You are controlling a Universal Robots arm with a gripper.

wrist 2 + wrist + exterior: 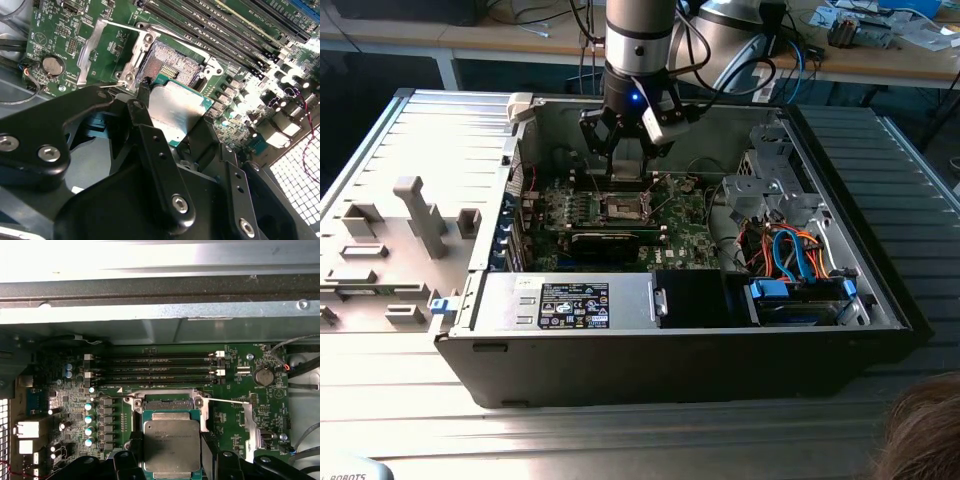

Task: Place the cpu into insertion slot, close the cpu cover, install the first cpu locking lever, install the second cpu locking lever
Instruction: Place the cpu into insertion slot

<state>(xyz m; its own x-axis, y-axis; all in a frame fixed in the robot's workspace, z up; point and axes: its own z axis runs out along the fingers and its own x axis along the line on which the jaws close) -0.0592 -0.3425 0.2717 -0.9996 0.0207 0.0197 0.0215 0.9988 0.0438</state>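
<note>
Tool (170,122) is clamped on the cpu (182,105), one finger on each of two opposite edges, metal top facing up. Chip hangs with a clear gap above the insertion slot (175,62), so it's not seated yet; it's not touching. In the first wrist view its edges run pretty much square to the socket frame, with a strip of slot peeking out beyond it. So my take: keep it dead flat, finish lining up the edges, come straight down with zero sliding across the contacts, and only let go once it sits by itself. The cpu cover (89,50) is flipped open beside the slot, clear of the path. Further back are the memory slots (235,25).
</note>
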